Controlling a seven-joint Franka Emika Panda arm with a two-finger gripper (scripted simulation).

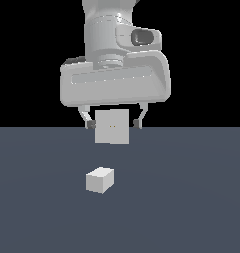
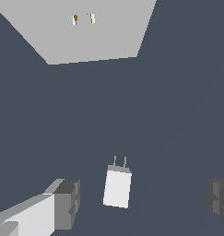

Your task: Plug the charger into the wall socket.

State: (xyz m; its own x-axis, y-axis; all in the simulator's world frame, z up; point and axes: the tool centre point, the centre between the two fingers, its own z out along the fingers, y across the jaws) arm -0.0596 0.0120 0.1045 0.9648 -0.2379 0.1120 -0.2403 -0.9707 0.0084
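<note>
Gripper (image 1: 112, 122) hangs above the floor with fingers spread wide, holding nothing, and the charger (image 1: 99, 180) lies loose on the floor, apart from the wall socket (image 1: 112, 127), prongs toward it. It looks small, rigid and light; best pinched across its two flat side faces, clear of the thin prongs.

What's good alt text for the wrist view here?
A small white-grey charger lies on the dark floor between the two spread fingers of the open, empty hand, its two thin prongs pointing toward the wall socket. The socket is a light-grey plate further off, with two small holes showing.
</note>
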